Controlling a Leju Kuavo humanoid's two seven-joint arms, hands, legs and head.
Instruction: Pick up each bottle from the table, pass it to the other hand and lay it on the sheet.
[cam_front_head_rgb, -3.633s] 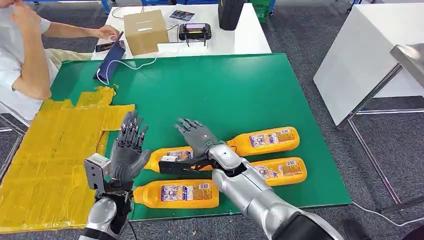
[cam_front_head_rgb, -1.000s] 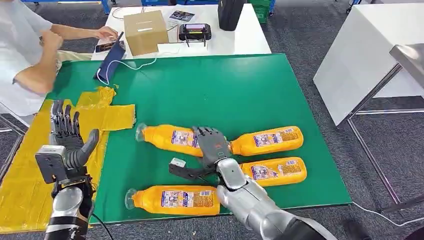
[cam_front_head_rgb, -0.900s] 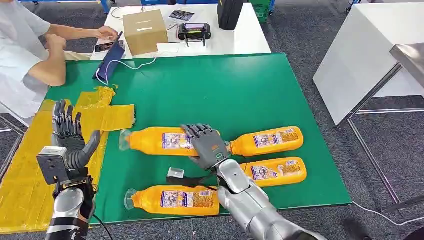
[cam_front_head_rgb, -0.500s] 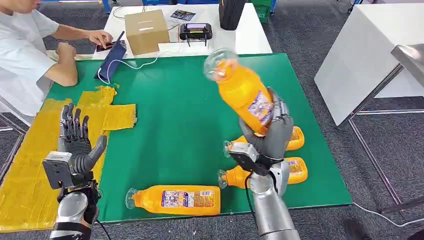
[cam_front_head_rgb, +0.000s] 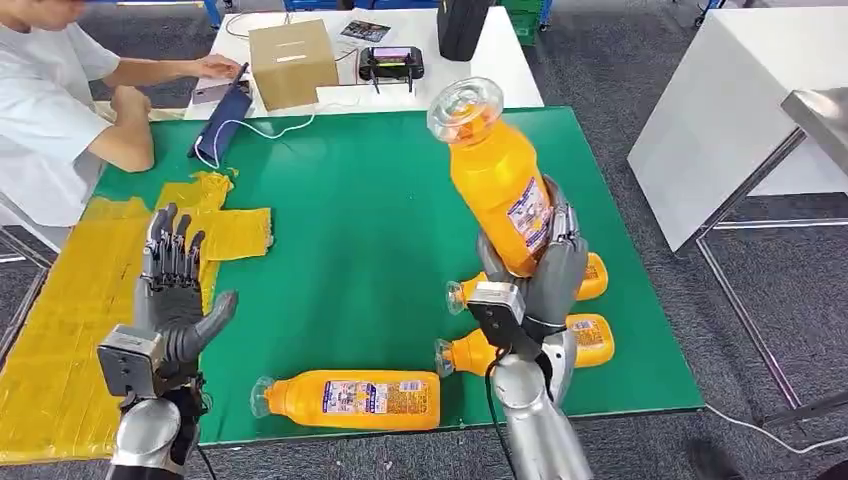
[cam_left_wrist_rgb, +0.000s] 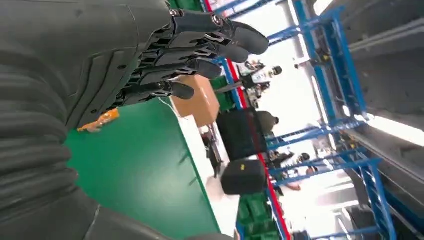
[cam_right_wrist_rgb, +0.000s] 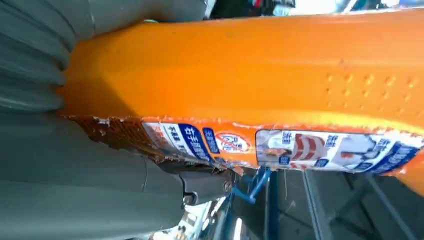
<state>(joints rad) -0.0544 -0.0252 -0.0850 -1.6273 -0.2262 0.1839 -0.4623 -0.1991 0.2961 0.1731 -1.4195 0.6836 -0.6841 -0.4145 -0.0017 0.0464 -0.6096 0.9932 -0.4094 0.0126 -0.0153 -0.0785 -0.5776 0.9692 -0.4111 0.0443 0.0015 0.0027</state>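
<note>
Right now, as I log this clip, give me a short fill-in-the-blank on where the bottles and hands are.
1. The right hand holds one orange bottle raised with its cap pointing ____.
2. The number of bottles lying on the green table is ____.
3. The left hand holds ____, its fingers apart.
4. The yellow sheet has ____ bottles on it.

Missing words: up; three; nothing; no

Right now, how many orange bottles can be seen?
4. One bottle is held up by the right robot hand; two lie partly hidden behind that arm; one lies near the table's front edge.
</note>
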